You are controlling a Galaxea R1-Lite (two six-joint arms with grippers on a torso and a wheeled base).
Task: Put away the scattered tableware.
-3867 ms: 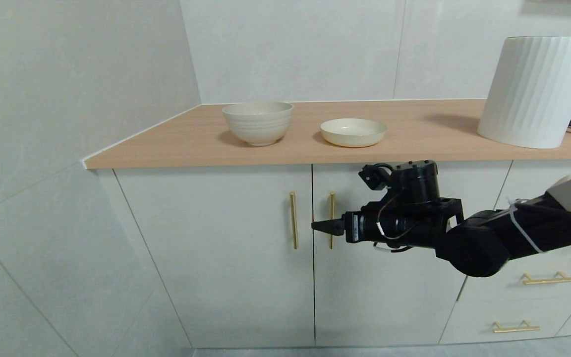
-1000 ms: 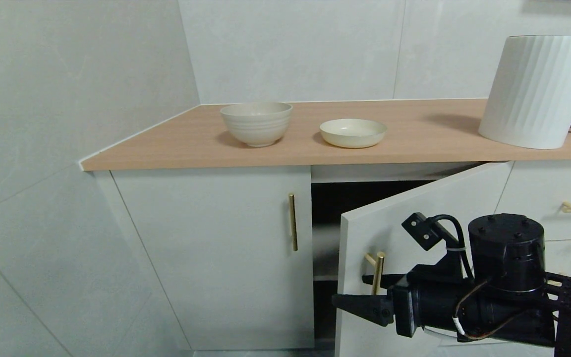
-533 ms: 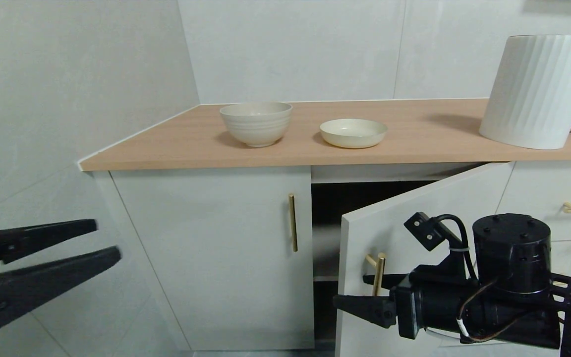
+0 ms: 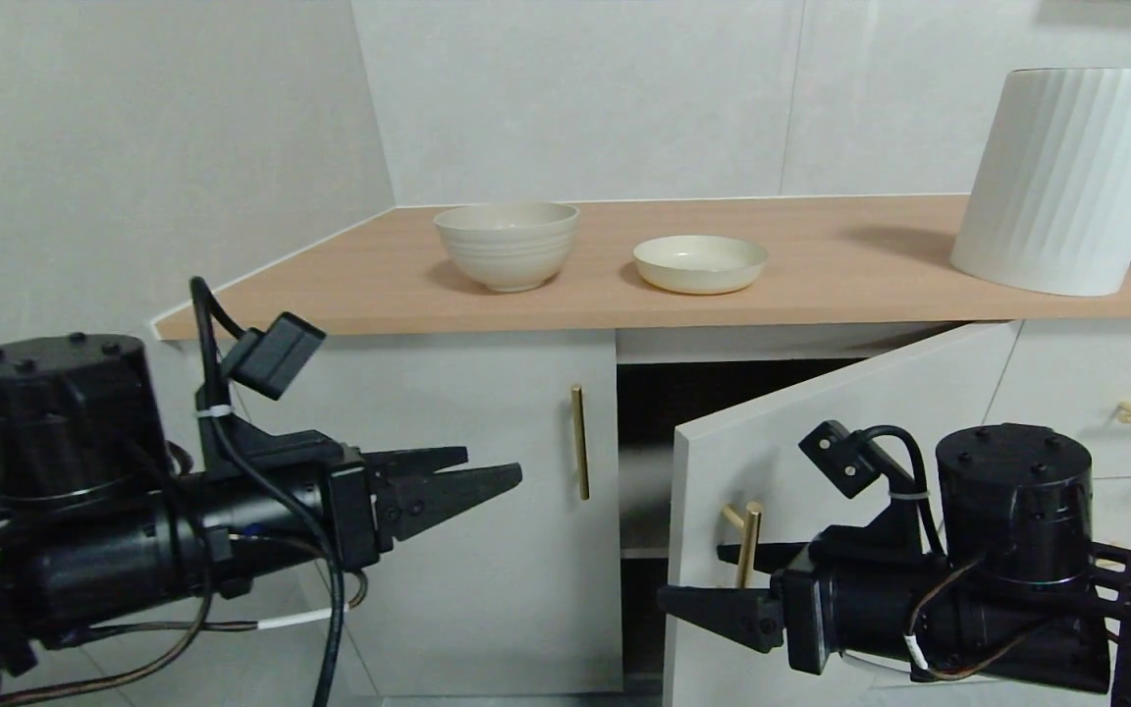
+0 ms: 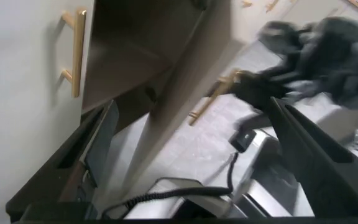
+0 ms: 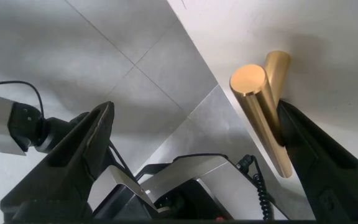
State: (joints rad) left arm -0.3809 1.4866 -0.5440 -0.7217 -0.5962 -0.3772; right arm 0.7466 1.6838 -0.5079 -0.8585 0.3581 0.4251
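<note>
The right gripper (image 4: pixel 691 572), fingers spread, straddled the handle (image 4: pixel 748 542) of the open door (image 4: pixel 850 393) (probably to hold it ajar). The left gripper (image 4: pixel 494 462) hung unclenched and empty, left of that door.

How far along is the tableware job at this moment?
Done: the right cabinet door stands partly open. In hand: the right gripper, open, straddles its gold handle; the left gripper hovers open before the shut left door. Left: the bowl and shallow dish sit on the countertop, neither grasped.
</note>
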